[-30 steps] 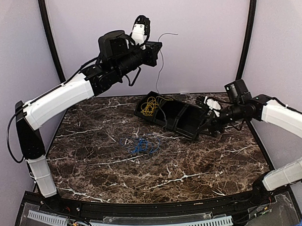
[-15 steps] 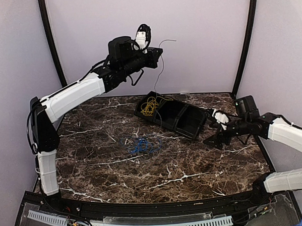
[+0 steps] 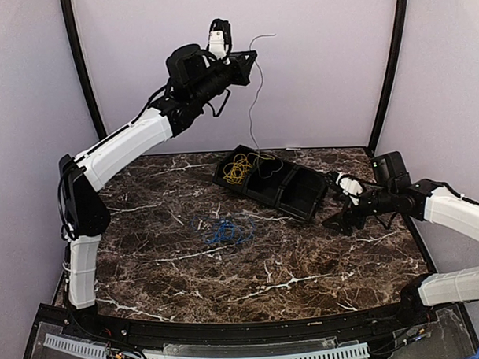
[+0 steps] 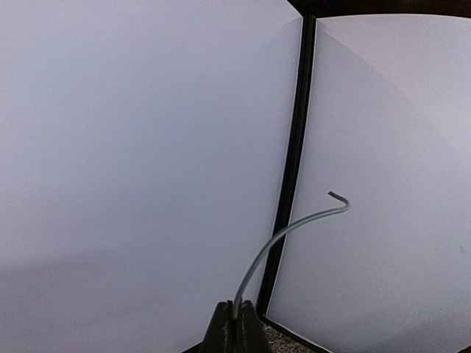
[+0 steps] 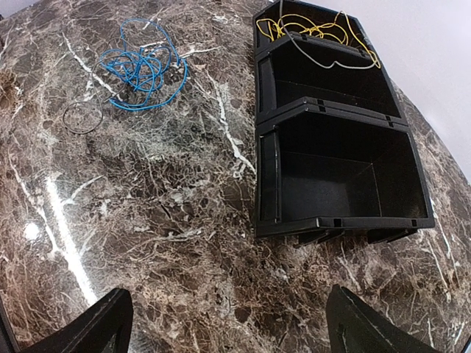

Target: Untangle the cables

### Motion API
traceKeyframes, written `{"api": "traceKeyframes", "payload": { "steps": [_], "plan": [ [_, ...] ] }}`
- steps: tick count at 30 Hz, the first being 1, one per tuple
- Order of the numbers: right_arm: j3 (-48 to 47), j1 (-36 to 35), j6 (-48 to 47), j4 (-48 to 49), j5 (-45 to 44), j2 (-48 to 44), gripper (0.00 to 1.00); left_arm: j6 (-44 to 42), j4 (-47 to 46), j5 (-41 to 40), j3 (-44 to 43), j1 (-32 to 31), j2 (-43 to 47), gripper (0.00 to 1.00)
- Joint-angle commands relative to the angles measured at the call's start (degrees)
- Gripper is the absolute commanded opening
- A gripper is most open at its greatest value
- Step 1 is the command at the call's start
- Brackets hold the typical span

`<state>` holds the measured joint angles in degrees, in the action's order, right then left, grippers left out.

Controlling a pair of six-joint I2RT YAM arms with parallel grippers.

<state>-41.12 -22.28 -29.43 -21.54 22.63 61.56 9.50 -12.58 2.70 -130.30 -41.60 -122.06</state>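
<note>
My left gripper [image 3: 253, 58] is raised high near the back wall, shut on a thin grey wire [image 4: 287, 232]. The grey wire [image 3: 252, 108] hangs down from it into the middle compartment of a black tray [image 3: 265, 199]. A yellow cable [image 3: 239, 170] lies coiled in the left compartment, the grey strand running over it [image 5: 309, 31]. A blue cable [image 3: 225, 231] sits in a loose bundle on the marble in front of the tray [image 5: 140, 70]. My right gripper [image 3: 343, 203] hovers open just off the tray's right end, its jaws wide apart over bare marble [image 5: 232, 323].
The tray [image 5: 331, 224] has three compartments; the near one holds nothing. A small black ring [image 5: 82, 118] lies on the marble beside the blue cable. Black frame posts stand at the back corners and pale walls close in the table.
My left gripper has lifted the grey wire higher. The right gripper has drawn back from the tray's right end towards the right and opened fully.
</note>
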Motion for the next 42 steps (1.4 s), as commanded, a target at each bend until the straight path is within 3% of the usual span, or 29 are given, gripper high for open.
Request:
{"api": "traceKeyframes", "payload": {
  "steps": [1, 12, 23, 35, 42],
  "plan": [
    [0.9, 0.3, 0.1, 2.6, -1.2, -0.1, 0.93, 2.0, -4.0, 1.3, -2.8, 1.2, -2.0, 0.00],
    [1.3, 0.4, -0.6, 3.1, -2.8, 1.0, 0.93, 3.6, -7.0, 2.4, 6.6, 2.6, -5.7, 0.00],
    [1.3, 0.4, -1.0, 2.7, -3.2, 1.9, 0.92, 2.4, -10.9, 3.7, 7.4, 2.7, -10.1, 0.00],
    [1.5, 0.4, -1.6, 2.9, -3.4, 2.1, 0.90, 8.4, -13.3, 15.7, 18.8, 2.7, -10.9, 0.00],
    [1.4, 0.4, -1.7, 2.8, -3.2, 2.8, 0.89, 8.2, -13.9, 17.8, 22.9, 2.7, -10.7, 0.00]
  ]
}}
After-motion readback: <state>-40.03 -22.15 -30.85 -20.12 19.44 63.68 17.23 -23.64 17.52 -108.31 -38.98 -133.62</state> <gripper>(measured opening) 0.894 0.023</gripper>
